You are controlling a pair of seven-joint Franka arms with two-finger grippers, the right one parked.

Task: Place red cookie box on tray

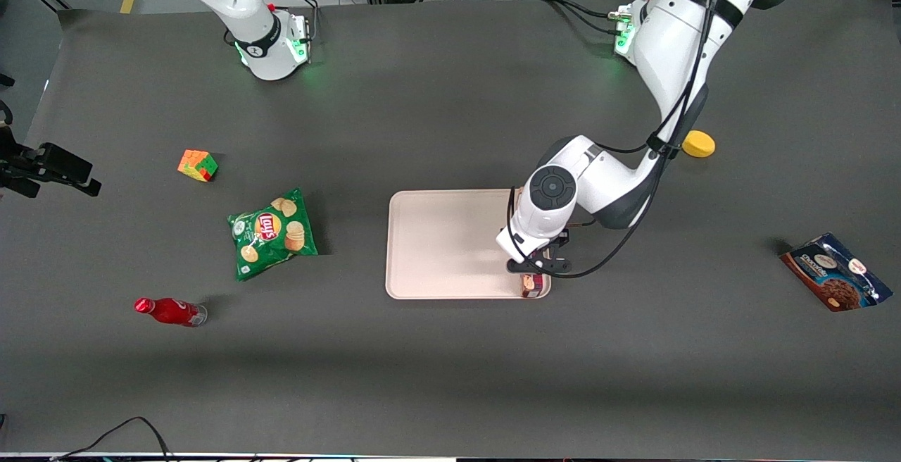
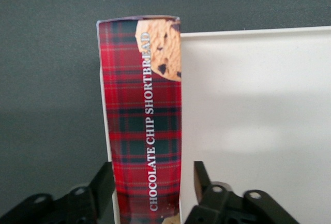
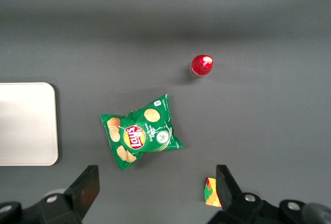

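One arm works above the table. Reading the front view from its left edge: a red bottle (image 1: 170,311) lying on its side, a multicoloured cube, a green chip bag (image 1: 273,234), then the tray (image 1: 436,236), pale pinkish-white with rounded corners and a low rim. The gripper (image 1: 536,269) hangs over the tray's corner nearest the front camera, toward the working arm's end. Past it lie a yellow disc (image 1: 699,144) and a blue cookie box (image 1: 835,271).

The red cookie box (image 2: 143,120) is a slim, long carton in dark red plaid with a chip-cookie picture and white lettering, "CHOCOLATE CHIP SHORTBREAD", along its length. In the wrist view it lies along the tray's edge, between the two fingers (image 2: 202,180). A gap shows on one side, so the jaws appear parted rather than clamped, though contact on the other side is hard to judge.

The step in hand is probably placing or adjusting the box. The box seems to overlap the rim, so it may rest slightly tilted. A good finish opens the jaws fully and lifts straight up, so neither finger drags the carton off the tray.
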